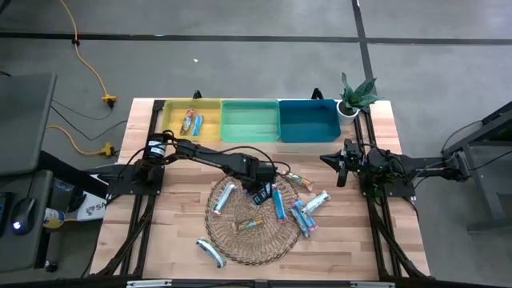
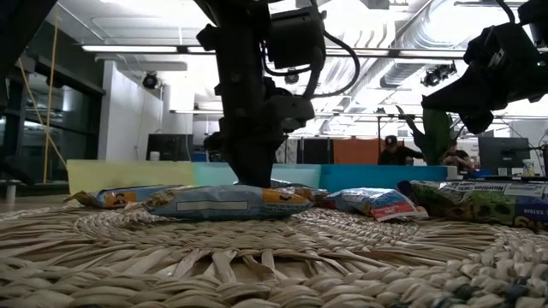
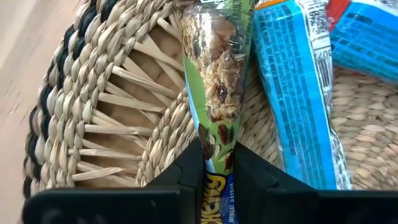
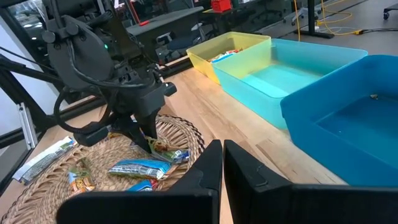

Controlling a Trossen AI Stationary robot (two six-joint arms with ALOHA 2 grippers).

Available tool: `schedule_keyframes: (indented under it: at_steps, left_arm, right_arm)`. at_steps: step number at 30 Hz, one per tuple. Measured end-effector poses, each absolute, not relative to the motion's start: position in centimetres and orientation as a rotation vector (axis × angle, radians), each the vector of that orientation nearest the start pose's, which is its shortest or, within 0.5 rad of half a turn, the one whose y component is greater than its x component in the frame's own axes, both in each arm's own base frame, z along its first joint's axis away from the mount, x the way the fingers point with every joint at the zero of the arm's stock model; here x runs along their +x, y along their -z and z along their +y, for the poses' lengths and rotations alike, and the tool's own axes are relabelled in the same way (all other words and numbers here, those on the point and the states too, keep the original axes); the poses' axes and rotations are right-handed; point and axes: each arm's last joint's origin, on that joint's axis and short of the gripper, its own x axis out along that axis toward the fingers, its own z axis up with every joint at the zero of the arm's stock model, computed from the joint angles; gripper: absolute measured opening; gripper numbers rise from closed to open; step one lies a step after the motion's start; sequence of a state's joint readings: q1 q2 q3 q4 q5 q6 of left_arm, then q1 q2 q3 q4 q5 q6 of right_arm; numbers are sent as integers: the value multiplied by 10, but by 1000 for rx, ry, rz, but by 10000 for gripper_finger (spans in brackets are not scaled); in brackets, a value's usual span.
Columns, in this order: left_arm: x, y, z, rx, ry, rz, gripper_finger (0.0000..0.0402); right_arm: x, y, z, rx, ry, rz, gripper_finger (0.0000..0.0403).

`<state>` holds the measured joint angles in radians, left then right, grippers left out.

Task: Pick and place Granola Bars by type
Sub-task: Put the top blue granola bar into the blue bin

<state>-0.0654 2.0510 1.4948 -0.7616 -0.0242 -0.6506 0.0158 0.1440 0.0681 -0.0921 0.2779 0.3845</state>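
Yellow bin [image 1: 210, 106]: we see it at the upper left of the row in the high view; two or three bars [image 1: 190, 122] already lie in it, one of them blue, so we judge the sorting begun here

Green bin [image 1: 250, 120]: middle of the row; we see nothing in it

Blue bin [image 1: 309, 120]: right end of the row, beside a small potted plant [image 1: 357, 94]; apart from a tiny speck that shows in the right wrist view, we find it holds no bars

Wicker mat [image 1: 250, 237]: lower centre of the high view; we count most of the Granola Bars [image 1: 279, 205] still on or around it, blue ones, silver-teal ones and an orange-brown one, with one more off its lower left edge on the table [image 1: 352, 240]

Progress: we judge the task early, a few bars placed and roughly eight or nine left to sort

Left gripper [image 1: 262, 190]: down over the mat's upper middle; in the left wrist view we see its jaws clamped narrow on the end of a green-wrapped bar [image 3: 214, 93], which lies on the weave just beside a blue one [image 3: 298, 87]

Right gripper [image 1: 342, 166]: waiting at the right of the high view, near the blue bin and well apart from the mat; its jaws stand nearly together with nothing between them
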Motion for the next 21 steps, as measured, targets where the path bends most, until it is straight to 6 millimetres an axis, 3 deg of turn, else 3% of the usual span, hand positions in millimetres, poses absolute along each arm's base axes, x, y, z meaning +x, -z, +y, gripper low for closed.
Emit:
schedule_keyframes:
  at_steps: [9,14,21]
  left_arm:
    - [405,-192,-24,-402,-365,1249,49]
    - [403,-225,-24,-323,-311,1149,49]
    - [379,-276,-20,-250,-297,1039,49]
  right_arm:
    - [102,-167,-6,357,290,114,0]
    - [102,-166,-6,356,292,116,0]
    - [103,-166,-6,355,294,126,0]
